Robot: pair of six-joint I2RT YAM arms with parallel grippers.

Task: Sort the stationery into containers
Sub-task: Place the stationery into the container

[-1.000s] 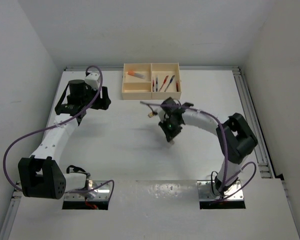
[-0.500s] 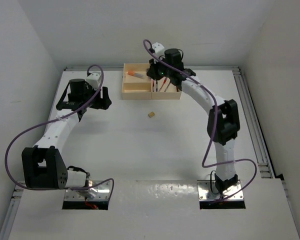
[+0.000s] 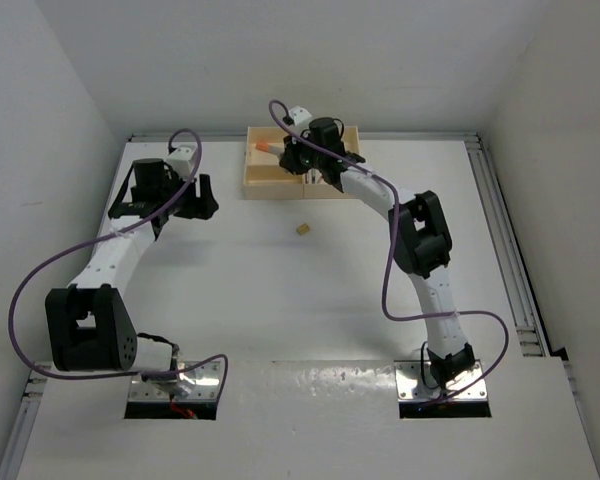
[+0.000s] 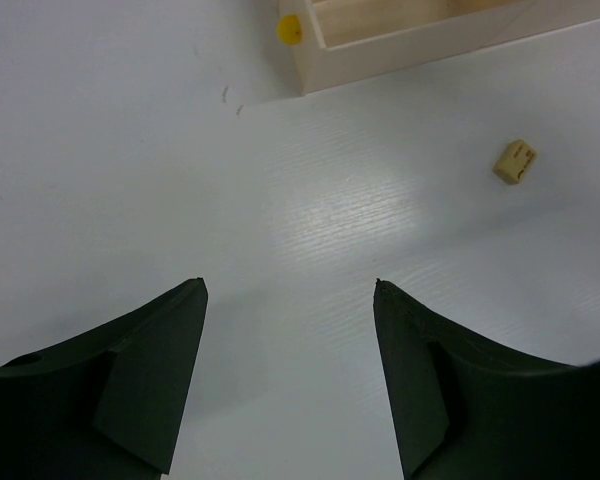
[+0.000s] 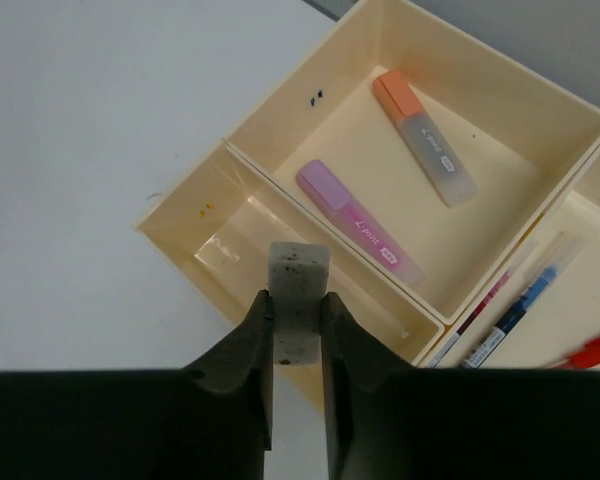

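The tray (image 5: 500, 85) is pale cream. The orange marker (image 5: 425, 140) has a grey body; the lilac marker (image 5: 358, 222) turns pink at one end. One pen (image 5: 525, 300) is blue, another pen (image 5: 590, 350) red. The eraser (image 5: 298, 290) is grey with dark specks, the block (image 4: 515, 161) tan, the surface (image 4: 130, 150) white.

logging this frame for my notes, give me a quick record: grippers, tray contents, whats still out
left gripper: open, empty, over table
right gripper: shut on eraser, above tray
marker compartment: orange marker, purple marker
pen compartment: red and blue pens
small compartment below eraser: no stationery visible
still out: tan block, on table, apart from tray
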